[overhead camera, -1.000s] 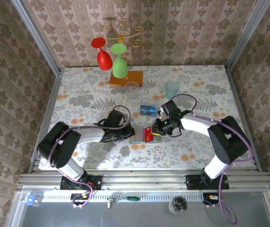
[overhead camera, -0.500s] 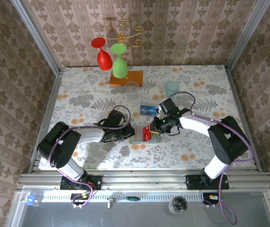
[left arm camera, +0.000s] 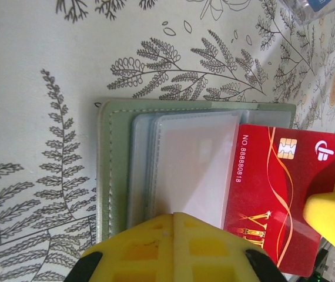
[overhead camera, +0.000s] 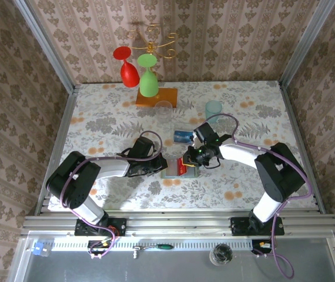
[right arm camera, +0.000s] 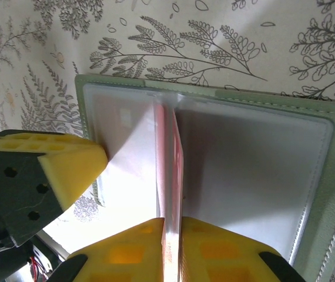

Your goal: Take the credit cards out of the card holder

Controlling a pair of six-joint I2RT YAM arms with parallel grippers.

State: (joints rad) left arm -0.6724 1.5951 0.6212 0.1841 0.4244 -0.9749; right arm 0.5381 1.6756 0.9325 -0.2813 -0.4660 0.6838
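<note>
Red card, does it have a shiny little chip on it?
Yes, the red card has a small gold chip near its top edge.

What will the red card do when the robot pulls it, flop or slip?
The red card looks thin yet flat where it sticks out of the card holder, so it's probably stiff, bending only slightly. Its shiny face suggests it could slip in the right gripper pinching its edge. It's likely very light.
</note>
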